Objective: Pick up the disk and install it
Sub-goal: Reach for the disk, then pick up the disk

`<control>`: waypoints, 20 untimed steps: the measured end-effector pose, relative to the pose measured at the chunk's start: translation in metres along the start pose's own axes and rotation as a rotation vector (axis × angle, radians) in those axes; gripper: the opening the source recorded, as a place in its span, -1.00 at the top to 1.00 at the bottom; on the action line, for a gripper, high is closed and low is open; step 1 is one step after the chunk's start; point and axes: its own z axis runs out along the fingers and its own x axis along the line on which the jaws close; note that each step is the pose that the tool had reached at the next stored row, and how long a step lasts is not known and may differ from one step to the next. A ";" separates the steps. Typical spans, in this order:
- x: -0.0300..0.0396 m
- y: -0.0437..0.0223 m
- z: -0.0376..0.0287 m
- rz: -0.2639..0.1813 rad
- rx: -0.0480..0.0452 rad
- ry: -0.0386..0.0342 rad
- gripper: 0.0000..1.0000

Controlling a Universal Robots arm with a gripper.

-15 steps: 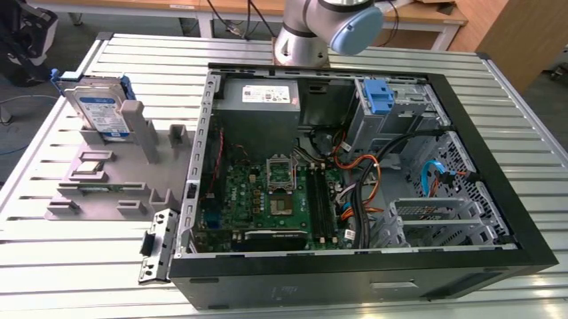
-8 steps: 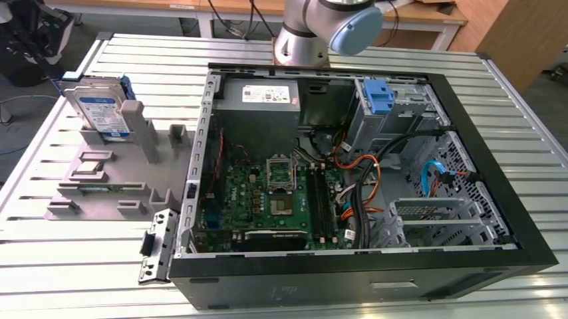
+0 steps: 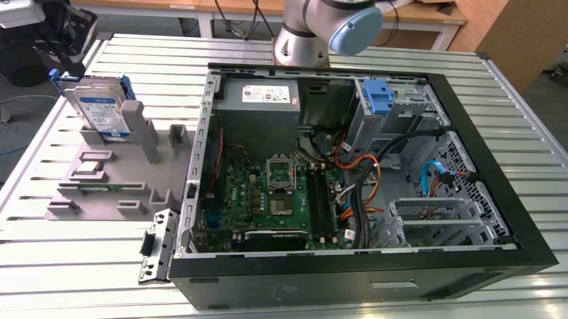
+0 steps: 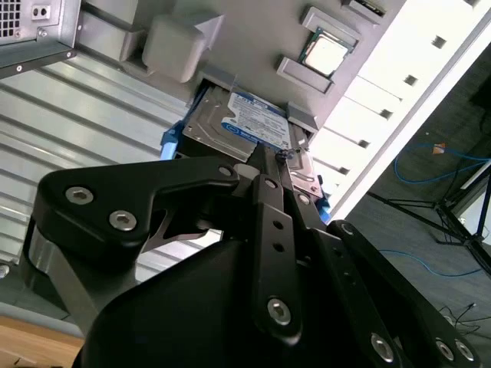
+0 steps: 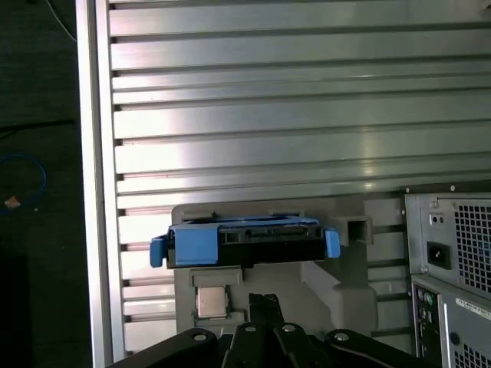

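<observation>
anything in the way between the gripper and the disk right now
Nothing visible does. In the second wrist view the gripper points at the disk, which stands on edge in the grey holder. No other object shows between them.

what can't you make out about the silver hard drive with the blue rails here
- Exterior view: the silver blue-railed disk has its lower end sunk in the grey plastic holder.
- Second wrist view: the black gripper covers part of the disk.
- First wrist view: the disk is edge-on, so its label face is hidden.
</observation>
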 end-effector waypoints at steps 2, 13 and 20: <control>-0.0038 0.0042 0.0021 0.000 0.0000 0.0000 0.80; -0.0039 0.0174 0.0077 0.001 0.0002 0.0001 0.80; -0.0038 0.0177 0.0077 0.001 0.0001 0.0000 0.80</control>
